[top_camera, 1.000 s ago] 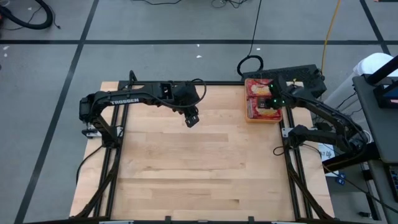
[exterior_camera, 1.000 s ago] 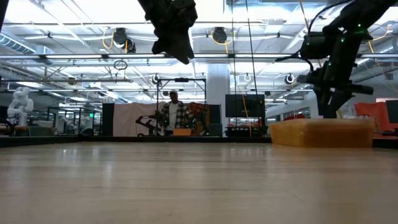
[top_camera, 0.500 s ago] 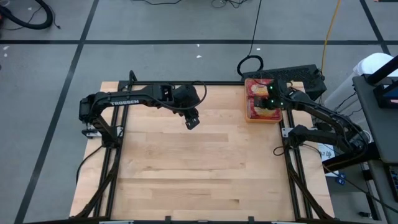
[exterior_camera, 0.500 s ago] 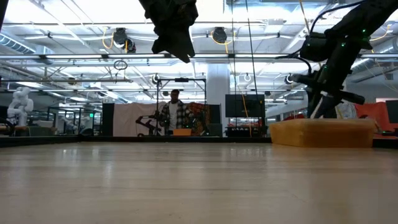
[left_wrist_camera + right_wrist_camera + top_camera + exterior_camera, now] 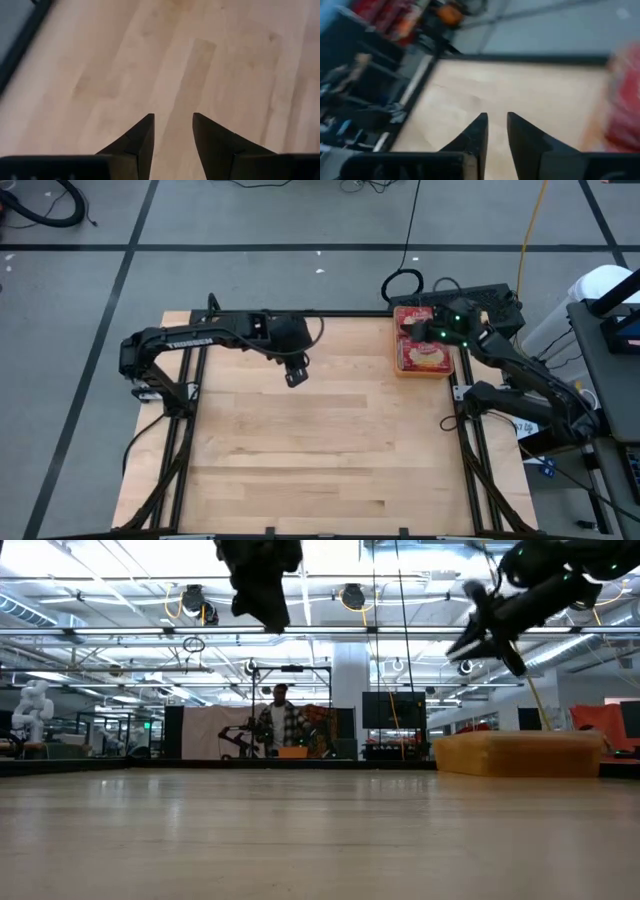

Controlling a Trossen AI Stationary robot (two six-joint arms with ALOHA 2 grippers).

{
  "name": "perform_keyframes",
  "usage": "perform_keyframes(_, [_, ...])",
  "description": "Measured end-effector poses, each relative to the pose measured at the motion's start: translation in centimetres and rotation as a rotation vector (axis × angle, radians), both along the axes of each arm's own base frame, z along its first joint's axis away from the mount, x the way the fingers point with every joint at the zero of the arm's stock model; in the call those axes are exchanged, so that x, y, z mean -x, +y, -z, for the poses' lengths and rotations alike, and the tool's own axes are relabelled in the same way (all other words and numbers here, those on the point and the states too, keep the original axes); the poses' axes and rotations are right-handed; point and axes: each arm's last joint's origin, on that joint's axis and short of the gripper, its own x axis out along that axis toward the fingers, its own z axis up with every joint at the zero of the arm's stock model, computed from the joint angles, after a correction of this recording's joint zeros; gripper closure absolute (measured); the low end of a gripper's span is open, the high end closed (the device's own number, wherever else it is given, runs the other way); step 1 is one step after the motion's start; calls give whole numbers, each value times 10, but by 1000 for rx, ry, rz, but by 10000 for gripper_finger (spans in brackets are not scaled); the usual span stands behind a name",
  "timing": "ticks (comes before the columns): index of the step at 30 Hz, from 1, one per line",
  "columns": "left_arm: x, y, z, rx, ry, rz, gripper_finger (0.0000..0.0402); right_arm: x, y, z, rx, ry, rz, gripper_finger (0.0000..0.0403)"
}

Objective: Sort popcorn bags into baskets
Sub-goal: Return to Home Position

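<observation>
The orange basket (image 5: 399,350) sits at the table's far right corner and shows in the low view as an orange bin (image 5: 520,753). Red popcorn bags (image 5: 425,356) lie flat inside it; a red blur (image 5: 625,95) marks them in the right wrist view. My right gripper (image 5: 410,331) (image 5: 468,635) (image 5: 496,120) hangs above the basket's far end, tipped nearly level, fingers a little apart and empty. My left gripper (image 5: 294,376) (image 5: 262,612) (image 5: 173,119) hovers open and empty over bare wood near the table's far middle.
Bare wooden table top (image 5: 320,450) spreads between the arms and to the near edge. Black frame rails (image 5: 470,460) run along the table's sides. A black box and cables (image 5: 490,298) lie just beyond the basket. A person (image 5: 280,720) stands far off in the room.
My right gripper has risen out of the basket and tipped from pointing down to nearly level, pointing toward the table's left. My left gripper has shifted a little toward the table's left and slightly up.
</observation>
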Motion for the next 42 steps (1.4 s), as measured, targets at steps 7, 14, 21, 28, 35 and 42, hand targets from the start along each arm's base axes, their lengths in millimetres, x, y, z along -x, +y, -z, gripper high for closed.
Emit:
perform_keyframes(7, [24, 8, -27, -64, -82, -68, 326, -5, 14, -28, 287, -131, -180, 398])
perform_keyframes(14, [50, 9, -54, -62, -181, -76, 393, -8, 33, -51, 578, -260, -398, 401])
perform_keyframes(21, [68, -10, -56, -102, -316, -8, 397, -14, 54, -58, 611, -334, -516, 402])
perform_keyframes(28, [88, -34, -33, -91, -506, 0, 399, -26, 69, -54, 650, -310, -593, 403])
perform_keyframes(35, [106, -48, 19, -13, -262, -31, 380, -34, 79, -35, 615, -258, -596, 403])
perform_keyframes(42, [104, -52, 37, -9, -253, 63, 375, -38, 85, -17, 623, -239, -647, 403])
